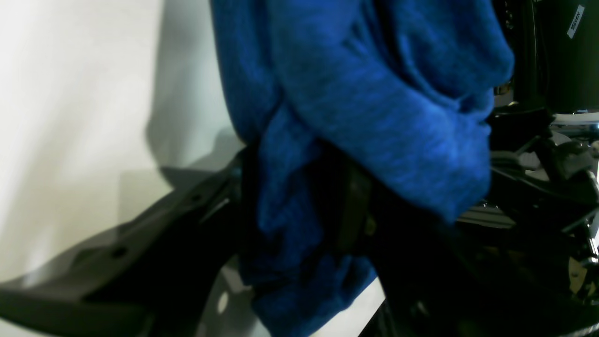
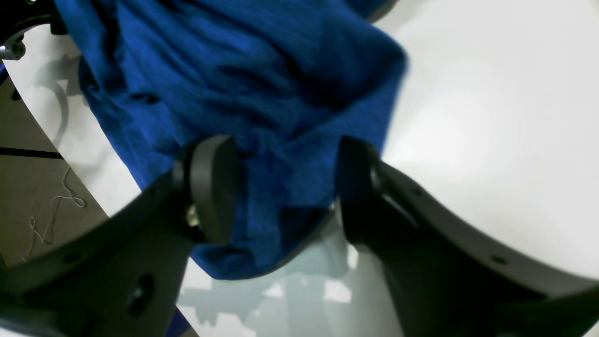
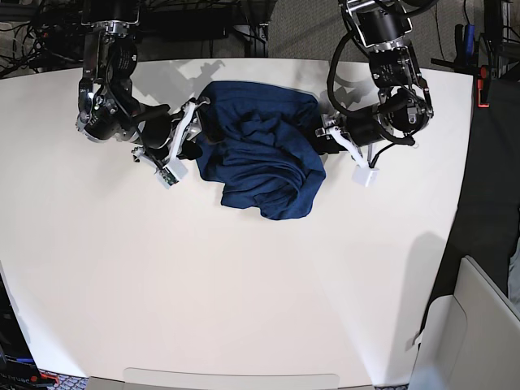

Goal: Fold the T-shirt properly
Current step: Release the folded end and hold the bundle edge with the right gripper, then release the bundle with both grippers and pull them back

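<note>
Blue knit fills your left wrist view: the T-shirt (image 1: pixel 374 121) hangs bunched over the left gripper (image 1: pixel 299 210), both dark fingers (image 1: pixel 140 262) showing, partly open, with cloth between them. Your right wrist view shows the right gripper (image 2: pixel 281 187) spread wide, cloth lying loose between its fingers. From the base view, the shirt sits crumpled on the white table (image 3: pixel 244 292), between both arms

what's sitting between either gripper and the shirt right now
Nothing visible. The T-shirt lies bunched on the table, with cloth between the open jaws of the right gripper and the left gripper at its other edge.
</note>
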Available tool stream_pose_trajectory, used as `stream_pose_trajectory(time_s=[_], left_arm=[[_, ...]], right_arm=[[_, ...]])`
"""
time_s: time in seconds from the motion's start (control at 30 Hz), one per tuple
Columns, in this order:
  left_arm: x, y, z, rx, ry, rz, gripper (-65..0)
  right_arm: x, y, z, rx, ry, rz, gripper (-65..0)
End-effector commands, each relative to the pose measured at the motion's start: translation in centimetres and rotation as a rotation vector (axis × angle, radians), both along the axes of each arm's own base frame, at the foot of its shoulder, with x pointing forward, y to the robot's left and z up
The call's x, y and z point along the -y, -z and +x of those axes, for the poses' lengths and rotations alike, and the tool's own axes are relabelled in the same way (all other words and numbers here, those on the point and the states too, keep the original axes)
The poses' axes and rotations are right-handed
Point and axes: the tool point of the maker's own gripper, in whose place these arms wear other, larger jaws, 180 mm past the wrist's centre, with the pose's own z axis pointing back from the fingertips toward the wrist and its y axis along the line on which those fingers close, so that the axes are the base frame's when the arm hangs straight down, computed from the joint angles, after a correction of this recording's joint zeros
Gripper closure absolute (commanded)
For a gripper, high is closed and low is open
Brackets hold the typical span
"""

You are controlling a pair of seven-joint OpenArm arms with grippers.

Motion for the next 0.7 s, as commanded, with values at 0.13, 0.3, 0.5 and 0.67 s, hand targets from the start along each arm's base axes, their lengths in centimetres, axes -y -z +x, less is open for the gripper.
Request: stream_pose_trajectory(time_s=[0.13, 0.3, 0.5, 0.67], left_arm=[[-4.9, 0.2, 0.2, -0.004, -0.052, 0.097, -25.0], [-6.8, 0.3, -0.1, -0.015, -0.116, 0.097, -25.3], [-6.8, 0.5, -0.3, -0.026, -0.125, 0.088, -27.9], [-4.3, 0.6, -0.3, -0.03, -0.1, 0.044, -29.4]], right_arm=[[-0.2, -1.3, 1.0, 0.051, 0.0, 0.025, -29.9], [0.6, -0.5, 1.1, 0.045, 0.009, -0.041, -29.9], [0.6, -0.3, 1.2, 0.049, 0.005, -0.068, -30.0], [0.0, -0.4, 1.2, 0.049, 0.008, -0.051, -30.0]])
